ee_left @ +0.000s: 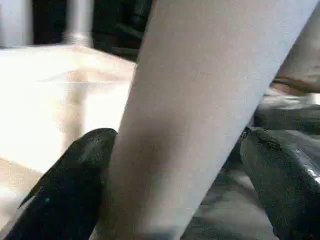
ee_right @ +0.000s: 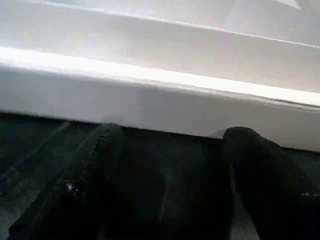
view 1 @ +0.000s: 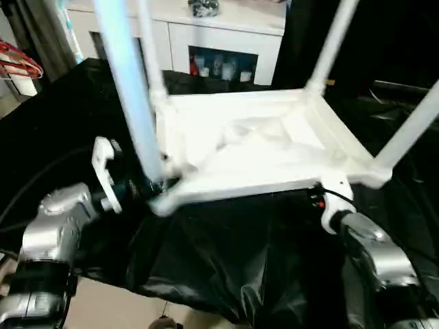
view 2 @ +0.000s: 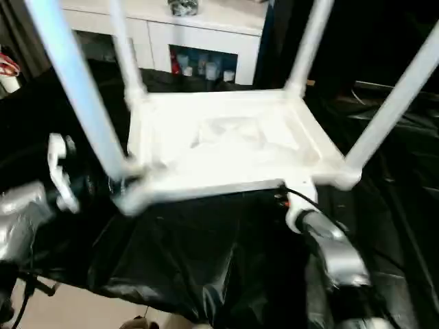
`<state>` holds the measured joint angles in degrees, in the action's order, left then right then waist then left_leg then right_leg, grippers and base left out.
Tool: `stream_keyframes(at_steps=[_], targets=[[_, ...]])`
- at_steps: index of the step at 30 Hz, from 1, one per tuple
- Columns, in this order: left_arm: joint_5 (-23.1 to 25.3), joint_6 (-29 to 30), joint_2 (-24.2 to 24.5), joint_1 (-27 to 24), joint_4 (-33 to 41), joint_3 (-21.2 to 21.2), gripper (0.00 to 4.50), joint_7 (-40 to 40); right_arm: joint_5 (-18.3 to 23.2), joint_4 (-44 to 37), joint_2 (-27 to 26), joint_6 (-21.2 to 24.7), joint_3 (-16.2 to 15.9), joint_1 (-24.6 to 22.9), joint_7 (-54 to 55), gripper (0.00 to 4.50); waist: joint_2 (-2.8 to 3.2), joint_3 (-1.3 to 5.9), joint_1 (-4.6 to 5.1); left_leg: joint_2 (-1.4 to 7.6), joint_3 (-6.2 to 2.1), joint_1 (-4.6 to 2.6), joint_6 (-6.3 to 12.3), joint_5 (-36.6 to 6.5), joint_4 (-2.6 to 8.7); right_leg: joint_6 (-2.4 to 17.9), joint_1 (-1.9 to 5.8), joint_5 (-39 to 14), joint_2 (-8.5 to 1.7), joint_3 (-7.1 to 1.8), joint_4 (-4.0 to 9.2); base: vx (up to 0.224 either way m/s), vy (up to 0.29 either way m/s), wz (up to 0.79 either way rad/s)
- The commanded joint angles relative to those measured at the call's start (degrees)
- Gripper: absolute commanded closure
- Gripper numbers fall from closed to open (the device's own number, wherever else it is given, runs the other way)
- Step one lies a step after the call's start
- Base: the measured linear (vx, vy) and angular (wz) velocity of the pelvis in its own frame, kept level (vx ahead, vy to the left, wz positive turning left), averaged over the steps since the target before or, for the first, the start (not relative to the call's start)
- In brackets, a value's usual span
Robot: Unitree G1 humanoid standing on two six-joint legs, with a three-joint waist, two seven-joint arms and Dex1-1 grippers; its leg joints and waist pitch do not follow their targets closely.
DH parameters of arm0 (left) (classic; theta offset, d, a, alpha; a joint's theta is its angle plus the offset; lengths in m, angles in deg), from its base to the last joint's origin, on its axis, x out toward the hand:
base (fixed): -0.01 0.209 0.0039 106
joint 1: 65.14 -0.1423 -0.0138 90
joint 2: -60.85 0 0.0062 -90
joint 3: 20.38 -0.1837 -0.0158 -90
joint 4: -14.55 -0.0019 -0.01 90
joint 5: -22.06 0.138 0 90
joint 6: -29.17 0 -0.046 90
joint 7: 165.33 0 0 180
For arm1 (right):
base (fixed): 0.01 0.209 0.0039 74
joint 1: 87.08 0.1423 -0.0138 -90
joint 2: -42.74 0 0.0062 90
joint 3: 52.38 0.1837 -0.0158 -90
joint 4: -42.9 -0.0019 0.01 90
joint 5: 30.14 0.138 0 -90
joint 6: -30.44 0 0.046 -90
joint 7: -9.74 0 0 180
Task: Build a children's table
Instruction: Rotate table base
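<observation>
Children's table (view 1: 260, 147) lies inverted on the black-draped bench, four legs up. Left gripper (ee_left: 170, 165) straddles the near-left leg (view 1: 134, 103) close above its socket, fingers apart, one touching. Right gripper (ee_right: 170, 165), fingers spread, faces the tabletop's near edge (ee_right: 150, 100).

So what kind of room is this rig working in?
Likely a home-style room, perhaps staged: a white cabinet with glass doors behind, black sheeting over the work surface, light bare floor below.
</observation>
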<state>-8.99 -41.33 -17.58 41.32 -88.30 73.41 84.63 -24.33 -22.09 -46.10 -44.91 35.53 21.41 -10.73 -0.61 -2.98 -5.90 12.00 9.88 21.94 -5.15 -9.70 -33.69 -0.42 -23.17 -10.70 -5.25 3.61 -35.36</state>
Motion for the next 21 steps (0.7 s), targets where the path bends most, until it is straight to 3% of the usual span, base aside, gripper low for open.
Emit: stream_keyframes(at_steps=[1,5,9,13,18,21], targets=[[-3.48,4.09,0.39,-1.64,6.91,-3.16,0.05,2.17,-0.81,1.33,-0.97,-2.01,-1.60,2.12,-0.84,0.88,-0.11,3.61,-0.26,0.96,0.23,-0.97,0.02,-12.93,4.44,12.41,2.66,-9.67,-2.68,-2.10,3.39,0.000,0.000,0.00],[-5.86,7.91,-1.19,-4.13,13.90,-5.44,0.05,0.50,-1.81,4.39,-2.65,-3.76,-2.97,4.55,-2.12,0.88,-0.46,3.41,0.23,0.83,0.40,-1.04,-0.22,-13.30,4.41,11.68,2.56,-11.00,-2.39,-2.21,3.65,0.000,0.000,0.00],[-5.88,8.94,-3.76,-4.37,16.14,-6.84,0.05,-1.42,-2.78,6.62,-4.33,-5.44,-4.60,6.16,-3.26,0.88,-0.78,3.12,0.80,0.74,0.13,-0.61,-1.28,-15.35,4.72,9.64,2.78,-16.31,-2.45,-2.13,4.12,0.000,0.000,0.00],[-6.22,10.11,-5.66,-4.13,17.78,-8.09,0.05,-3.24,-3.48,7.91,-6.10,-7.01,-6.65,6.97,-4.72,0.88,-0.94,3.05,0.82,0.71,0.09,-0.96,-1.96,-16.66,4.74,8.77,2.59,-16.82,-2.25,-2.33,4.29,0.000,0.000,0.00],[-6.98,12.22,-7.04,-4.03,20.35,-9.61,0.05,-5.06,-4.73,10.71,-8.48,-9.52,-7.89,8.27,-5.98,0.88,-1.03,2.73,1.48,0.58,-0.41,-0.93,-2.84,-21.66,5.00,6.80,2.44,-24.85,-2.33,-2.01,4.98,0.000,0.000,0.00],[-6.08,11.97,-8.96,-2.76,19.73,-10.48,0.05,-6.12,-4.85,12.19,-9.96,-11.22,-8.58,9.06,-7.51,0.88,-1.03,2.75,1.94,0.58,-0.54,-1.06,-2.88,-22.96,4.96,6.60,2.23,-25.92,-2.29,-2.00,5.27,0.000,0.000,0.00]])
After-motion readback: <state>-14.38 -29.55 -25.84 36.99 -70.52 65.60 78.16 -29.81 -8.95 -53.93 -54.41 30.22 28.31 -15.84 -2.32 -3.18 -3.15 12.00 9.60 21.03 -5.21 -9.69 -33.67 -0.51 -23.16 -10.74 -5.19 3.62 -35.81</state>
